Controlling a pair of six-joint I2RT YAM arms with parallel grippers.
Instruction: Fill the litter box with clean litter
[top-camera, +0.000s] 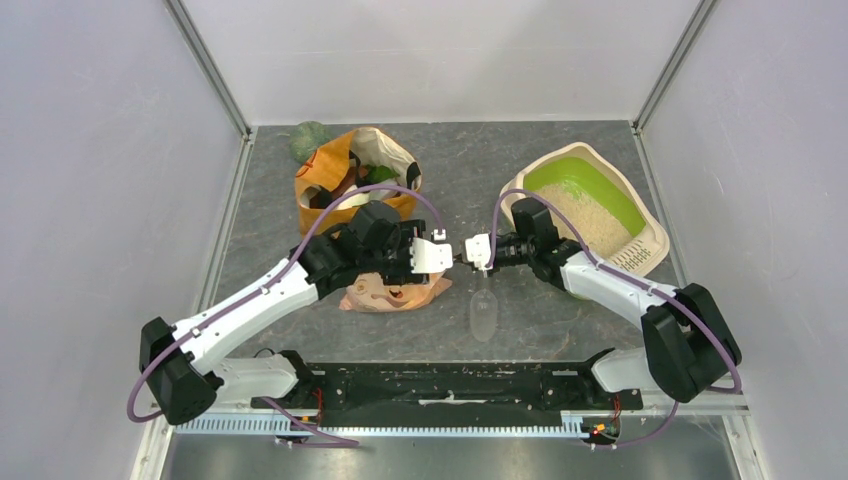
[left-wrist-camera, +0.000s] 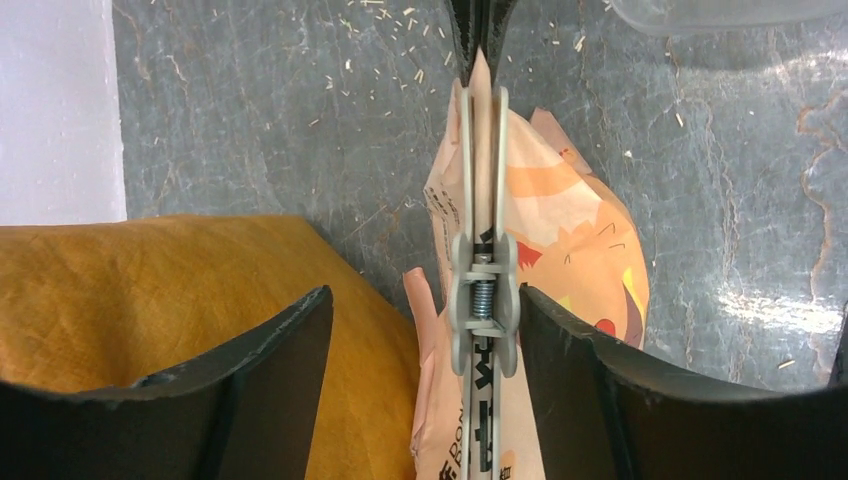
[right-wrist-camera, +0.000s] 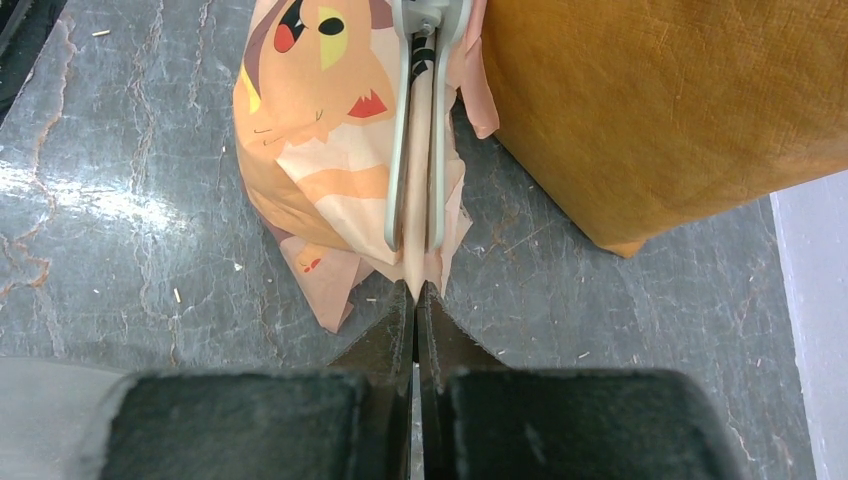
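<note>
Left wrist view: the left claw (left-wrist-camera: 425, 310) stands spread wide astride the grey spring clip (left-wrist-camera: 480, 290) that clamps the folded top of the peach, cartoon-printed litter bag (left-wrist-camera: 570, 240). The right claw (right-wrist-camera: 415, 290) is pinched tight on the end of that fold. The cream oval plastic litter box (top-camera: 648, 235) sits near the far right corner of the desk (top-camera: 560, 320), with pale sandy litter (top-camera: 585, 215) inside. To work the clip cleanly, squeeze its handles squarely, with the right claw holding the fold taut.

top: overhead, far | wrists: close, opposed, sharing pouch (left-wrist-camera: 575, 240)
</note>
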